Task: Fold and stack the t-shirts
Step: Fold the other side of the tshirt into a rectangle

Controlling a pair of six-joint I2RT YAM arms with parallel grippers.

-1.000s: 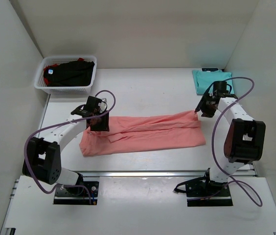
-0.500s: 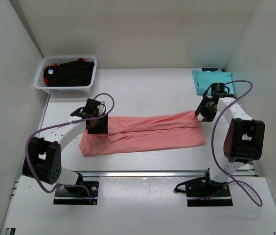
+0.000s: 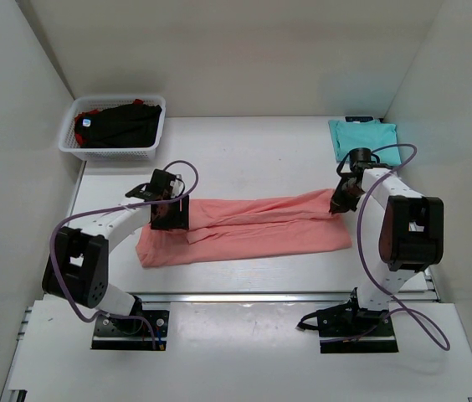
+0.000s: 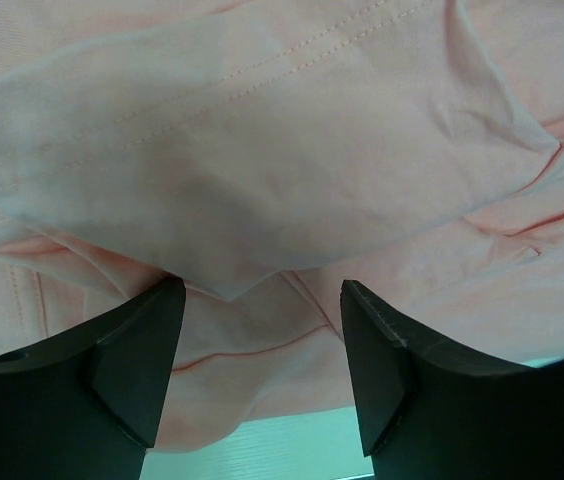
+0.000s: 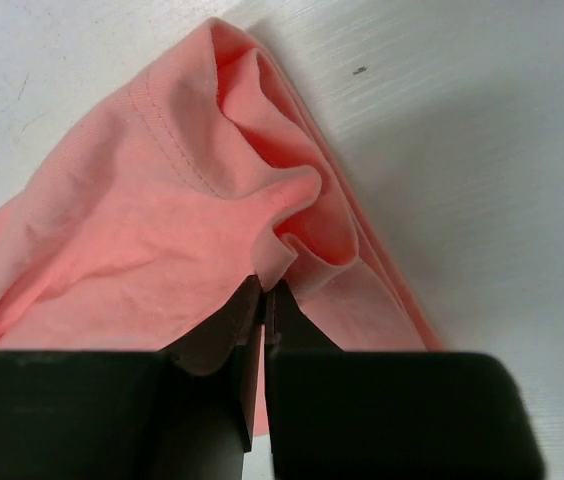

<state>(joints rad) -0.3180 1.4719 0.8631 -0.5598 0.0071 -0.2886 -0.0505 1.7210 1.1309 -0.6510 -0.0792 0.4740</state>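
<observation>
The salmon-pink t-shirt [image 3: 253,228] lies folded into a long band across the middle of the table. My left gripper [image 3: 171,219] is open just above its left end, and the cloth [image 4: 262,170] fills the left wrist view between the black fingers [image 4: 132,360]. My right gripper [image 3: 336,203] is shut on a fold of the shirt's upper right corner [image 5: 272,255]. A folded teal t-shirt [image 3: 363,137] lies at the back right. Black and red shirts [image 3: 119,122] sit in the basket.
The white mesh basket [image 3: 110,152] stands at the back left against the wall. White walls close in the table on the left, back and right. A metal rail [image 3: 244,296] runs along the near edge by the arm bases.
My right gripper has moved a little left and down at the shirt's right corner. My left gripper has shifted slightly right and down over the left end.
</observation>
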